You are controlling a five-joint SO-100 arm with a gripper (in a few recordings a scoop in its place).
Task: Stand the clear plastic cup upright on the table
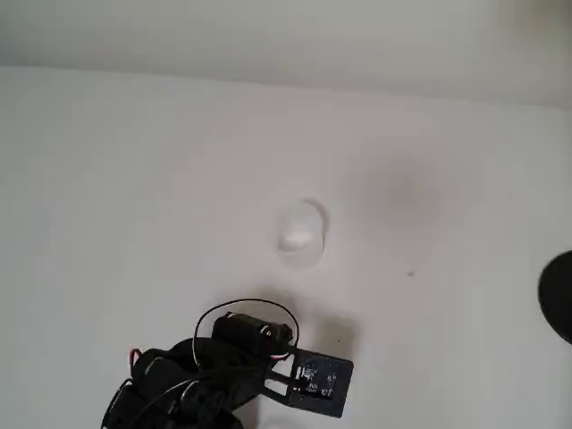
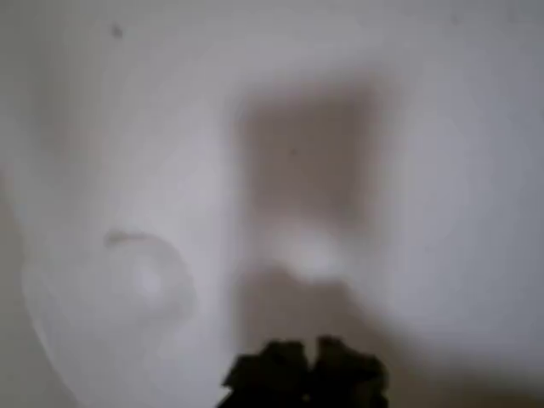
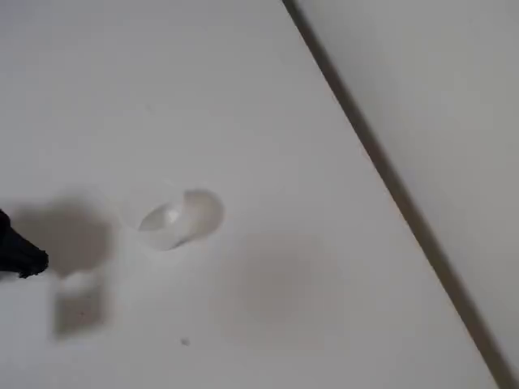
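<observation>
The clear plastic cup [image 1: 301, 234] rests near the middle of the white table [image 1: 107, 179], a faint whitish oval. In the fixed view the cup [image 3: 172, 219] shows a pale rim and a round end beside it; I cannot tell whether it is upright or on its side. In the wrist view it is a blurred curved outline [image 2: 110, 289] at lower left. My black arm [image 1: 206, 375] sits folded at the table's near edge, well short of the cup. The gripper [image 2: 308, 370] shows as two dark tips pressed together, with nothing between them. Its dark tip [image 3: 20, 255] is left of the cup.
A dark round object [image 1: 559, 295] pokes in at the overhead view's right edge. The table's far edge meets a pale wall [image 1: 286, 36]; in the fixed view that edge [image 3: 381, 170] runs diagonally on the right. Bare table surrounds the cup.
</observation>
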